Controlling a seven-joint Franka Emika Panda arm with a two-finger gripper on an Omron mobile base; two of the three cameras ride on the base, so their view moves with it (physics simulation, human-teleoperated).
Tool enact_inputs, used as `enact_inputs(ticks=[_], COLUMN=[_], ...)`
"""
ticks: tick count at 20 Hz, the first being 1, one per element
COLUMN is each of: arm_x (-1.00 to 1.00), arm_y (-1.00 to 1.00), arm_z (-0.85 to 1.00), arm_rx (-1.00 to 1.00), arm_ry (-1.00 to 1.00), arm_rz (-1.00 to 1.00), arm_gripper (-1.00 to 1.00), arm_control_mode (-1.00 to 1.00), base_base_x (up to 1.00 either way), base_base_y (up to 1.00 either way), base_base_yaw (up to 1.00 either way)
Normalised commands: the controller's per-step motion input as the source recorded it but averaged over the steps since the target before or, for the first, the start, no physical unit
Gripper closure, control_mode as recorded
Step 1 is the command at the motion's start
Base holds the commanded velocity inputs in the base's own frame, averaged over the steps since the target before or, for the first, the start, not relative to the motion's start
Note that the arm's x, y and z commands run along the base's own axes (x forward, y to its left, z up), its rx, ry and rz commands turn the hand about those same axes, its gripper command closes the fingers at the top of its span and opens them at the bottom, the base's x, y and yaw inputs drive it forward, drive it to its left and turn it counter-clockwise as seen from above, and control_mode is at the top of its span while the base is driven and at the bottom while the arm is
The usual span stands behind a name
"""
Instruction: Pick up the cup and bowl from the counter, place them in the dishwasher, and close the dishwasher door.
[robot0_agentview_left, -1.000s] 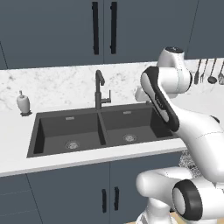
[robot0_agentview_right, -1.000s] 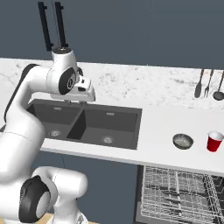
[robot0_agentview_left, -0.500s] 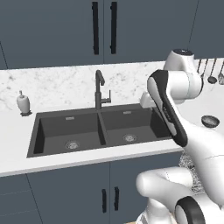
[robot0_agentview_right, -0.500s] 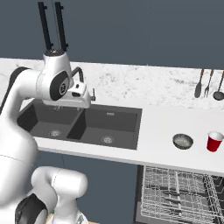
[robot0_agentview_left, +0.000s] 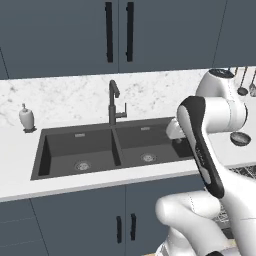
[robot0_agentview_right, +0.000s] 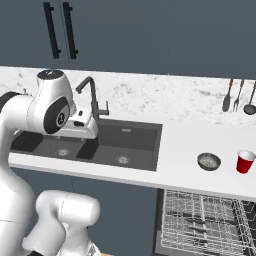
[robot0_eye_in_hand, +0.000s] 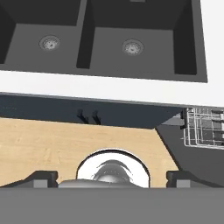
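The gripper (robot0_eye_in_hand: 112, 177) hangs released and empty in front of the table (robot0_agentview_right: 185, 145), its fingertips (robot0_eye_in_hand: 43, 177) spread wide apart. The bowl (robot0_agentview_right: 209, 161) and the cup (robot0_agentview_right: 245, 161) stand side by side on the table, right of the sink (robot0_agentview_right: 130, 145), apart from each other. Below them, the dishwasher (robot0_agentview_right: 205, 220) has its wire rack pulled out. The tap (robot0_agentview_left: 114, 102) rises behind the sink.

Legible text, labels, brands, numbers, signs: none found in any view. Cabinet fronts, backsplash, sink and the soap dispenser (robot0_agentview_left: 26, 118) at the left of the left base view carry no readable marking.
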Motion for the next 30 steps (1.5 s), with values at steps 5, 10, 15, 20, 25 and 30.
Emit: enact_inputs(ticks=[5, 10, 15, 20, 25, 30], arm_x=[-0.01, 0.0, 0.0, 0.0, 0.0, 0.0], arm_y=[0.0, 0.0, 0.0, 0.0, 0.0, 0.0], arm_z=[-0.2, 0.0, 0.0, 0.0, 0.0, 0.0], arm_rx=[0.0, 0.0, 0.0, 0.0, 0.0, 0.0], arm_ry=[0.0, 0.0, 0.0, 0.0, 0.0, 0.0], arm_rz=[0.0, 0.0, 0.0, 0.0, 0.0, 0.0], arm_gripper=[-1.0, -1.0, -1.0, -1.0, -1.0, -1.0], arm_control_mode=[1.0, 1.0, 1.0, 1.0, 1.0, 1.0], base_base_x=[0.02, 0.11, 0.01, 0.26, 0.86, 0.41], base_base_y=[0.0, 0.08, 0.52, 0.62, 0.1, -0.39], base_base_yaw=[-0.03, -0.42, -0.65, -0.67, -0.38, -0.15])
